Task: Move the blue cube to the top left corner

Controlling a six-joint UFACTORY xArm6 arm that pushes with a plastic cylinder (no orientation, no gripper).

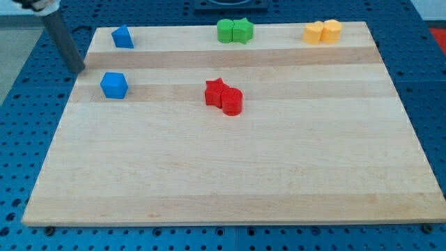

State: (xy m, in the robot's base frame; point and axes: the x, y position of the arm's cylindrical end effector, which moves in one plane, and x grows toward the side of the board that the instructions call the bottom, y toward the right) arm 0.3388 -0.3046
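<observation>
The blue cube (113,85) sits on the wooden board (230,174) near its left edge, in the upper part of the view. A second blue block (122,37), shaped like a triangle, sits in the board's top left corner, above the cube. My tip (79,69) is at the board's left edge, to the left of and slightly above the blue cube, with a gap between them. The rod slants up to the view's top left.
A red star (215,91) touches a red cylinder (232,102) near the board's middle. Two green blocks (234,31) sit together at the top edge. Two yellow blocks (323,32) sit together at the top right. A blue perforated table (418,49) surrounds the board.
</observation>
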